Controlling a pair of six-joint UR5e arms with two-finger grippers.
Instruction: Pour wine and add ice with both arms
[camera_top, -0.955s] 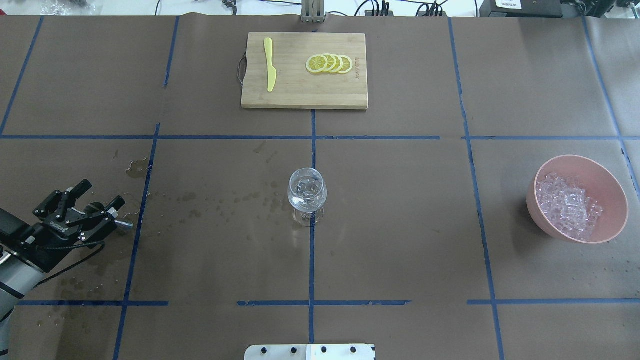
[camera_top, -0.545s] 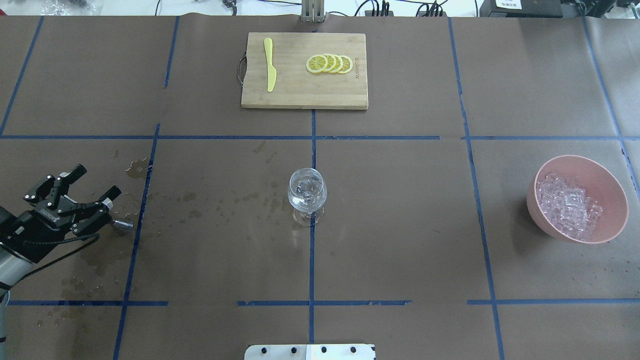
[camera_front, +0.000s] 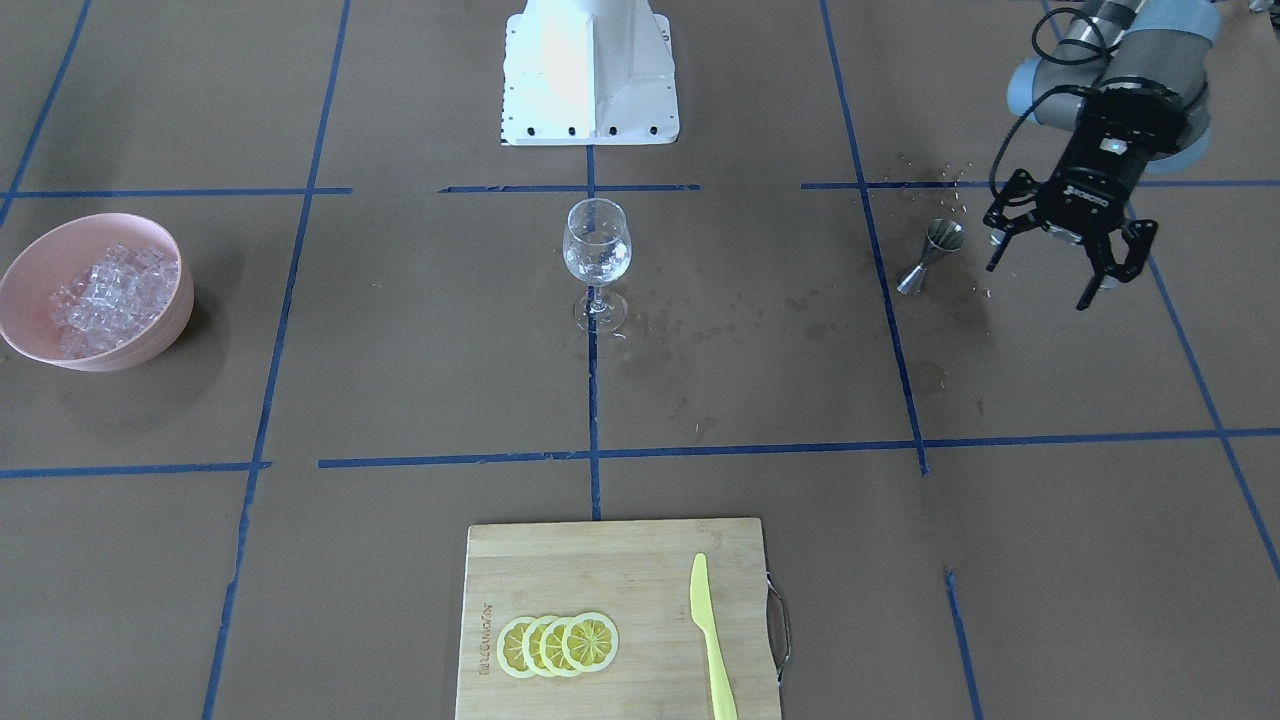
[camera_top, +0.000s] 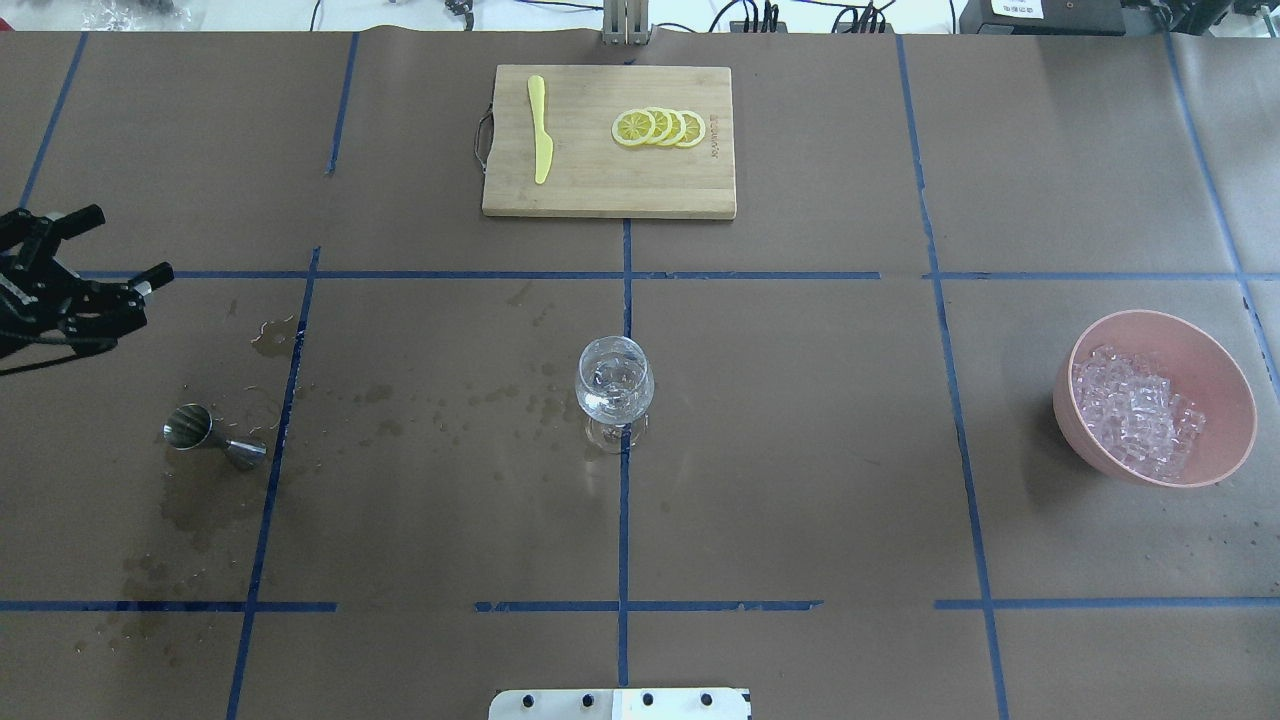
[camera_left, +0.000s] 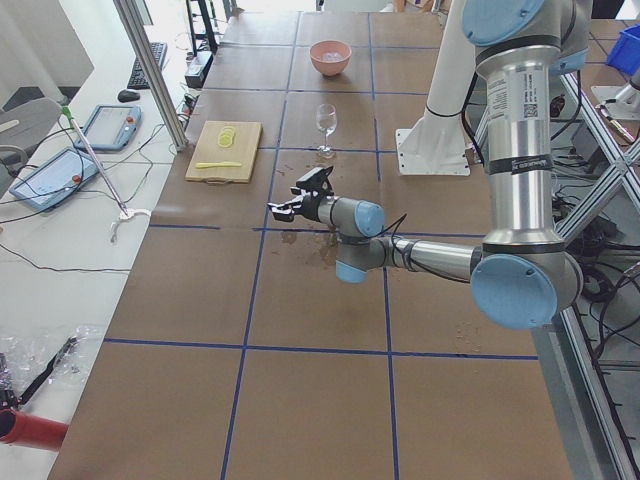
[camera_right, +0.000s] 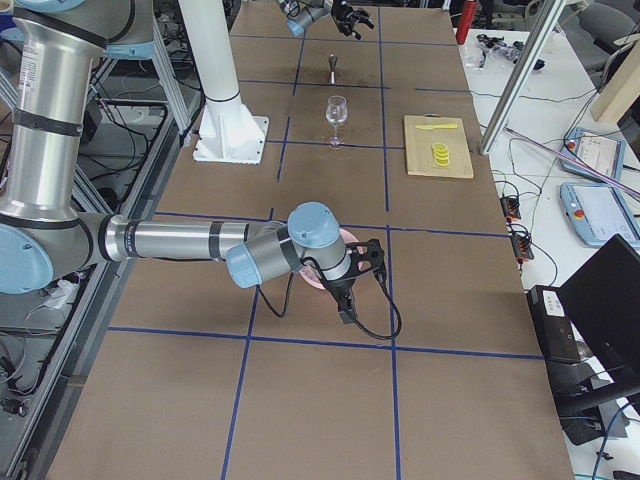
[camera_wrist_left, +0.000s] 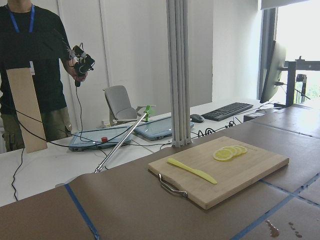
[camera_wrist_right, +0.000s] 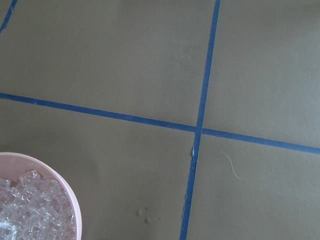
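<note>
Ice (camera_top: 1135, 412) fills the pink bowl (camera_top: 1218, 368) at the overhead frame's right. Left gripper (camera_top: 128, 243), far left, jaws wide, empty; right gripper (camera_right: 362, 280), cannot tell.

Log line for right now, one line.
left gripper: open, empty | jigger: upright on table | glass: upright | ice: in bowl | right gripper: by bowl, state unclear

A wine glass (camera_top: 615, 385) stands alone mid-table. Bare brown paper (camera_top: 820, 430) stretches between it, the jigger (camera_top: 215, 440) and the ice bowl (camera_top: 1228, 392).
</note>
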